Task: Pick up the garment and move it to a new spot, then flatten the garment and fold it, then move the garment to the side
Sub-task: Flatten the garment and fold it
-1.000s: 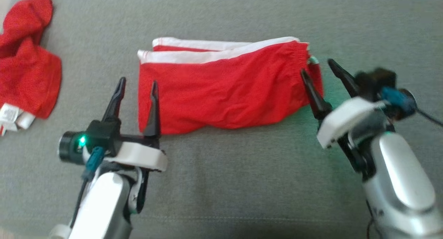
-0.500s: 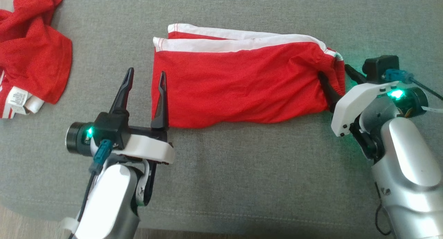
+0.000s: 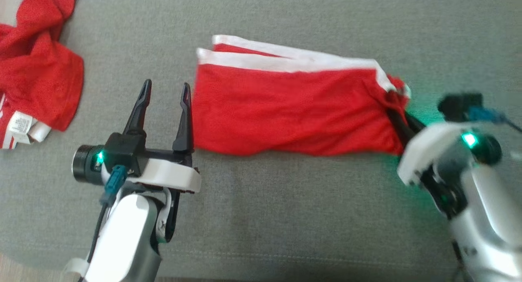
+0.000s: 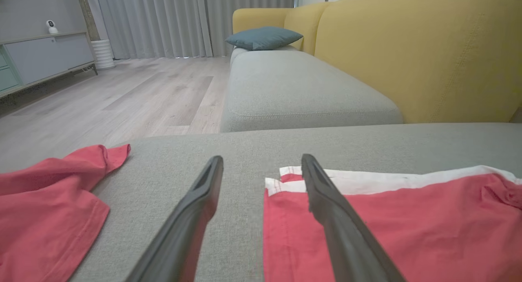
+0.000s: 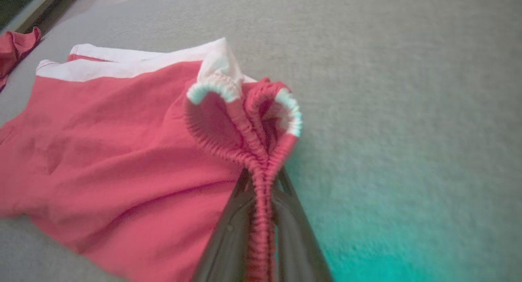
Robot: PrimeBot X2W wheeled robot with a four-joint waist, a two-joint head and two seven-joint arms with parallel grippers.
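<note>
One big grey sofa seat (image 3: 285,216) holds the red garment (image 3: 285,106), lying flat in the middle, ready for folding. Its long side runs left to right, with the leg ends to the left and the stretchy waist to the right. The right hand (image 5: 263,180) pinches the waist, I think to pull it. The left hand (image 3: 166,84) is spread wide, just beside the leg ends.

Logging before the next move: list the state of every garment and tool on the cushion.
shorts: folded, lying on the grey cushion, waistband end bunched.
right tool: shut on the shorts' waistband.
left tool: open, empty, at the shorts' hem end.
second red garment: crumpled at the cushion's left edge.
</note>
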